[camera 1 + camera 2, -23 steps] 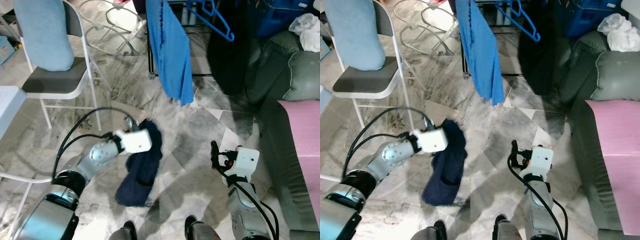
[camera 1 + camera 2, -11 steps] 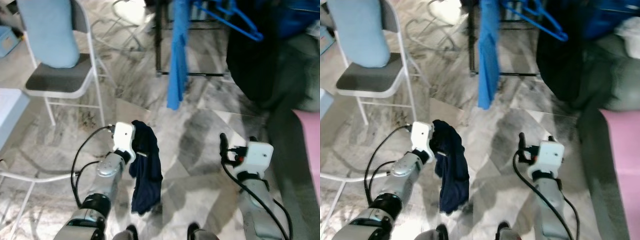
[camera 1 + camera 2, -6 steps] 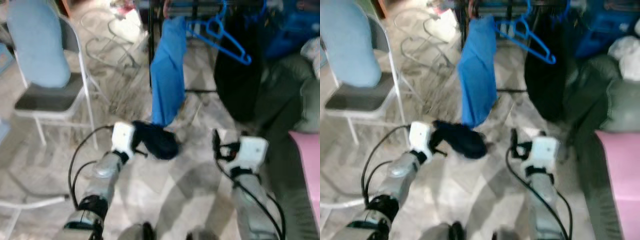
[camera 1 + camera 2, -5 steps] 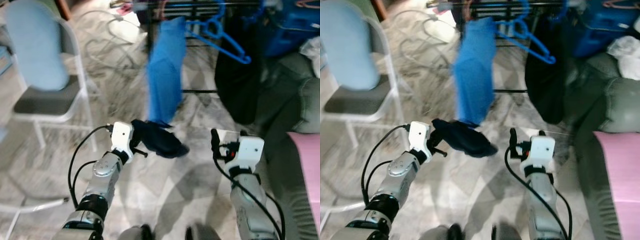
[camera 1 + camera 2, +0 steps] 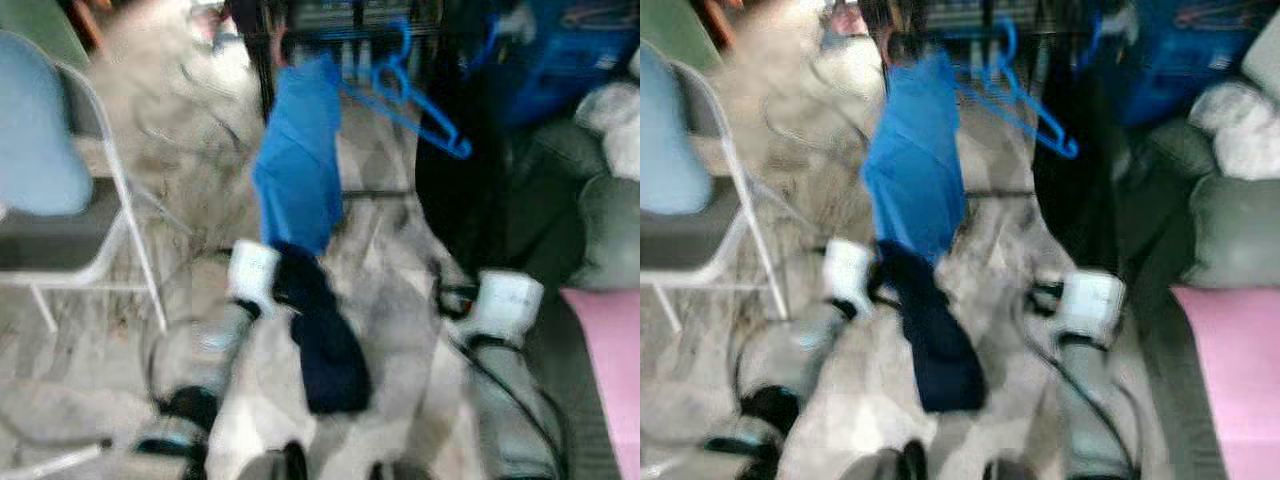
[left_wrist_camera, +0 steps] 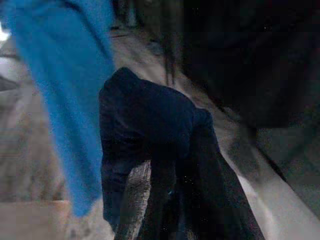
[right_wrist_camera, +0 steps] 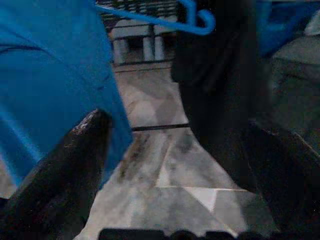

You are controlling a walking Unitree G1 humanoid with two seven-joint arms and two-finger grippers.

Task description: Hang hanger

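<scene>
With our left claw (image 5: pixel 272 285) clamped on the navy garment (image 5: pixel 325 345) mid-frame and our right claw (image 7: pixel 175 175) spread empty, we should steady ourselves before lifting toward the blue hanger (image 5: pixel 420 100) at upper centre.

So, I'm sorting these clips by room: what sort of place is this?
Probably a living room at home used for laundry: a marble-look floor, a grey sofa, and a blue hanger and blue cloth hanging up.
</scene>
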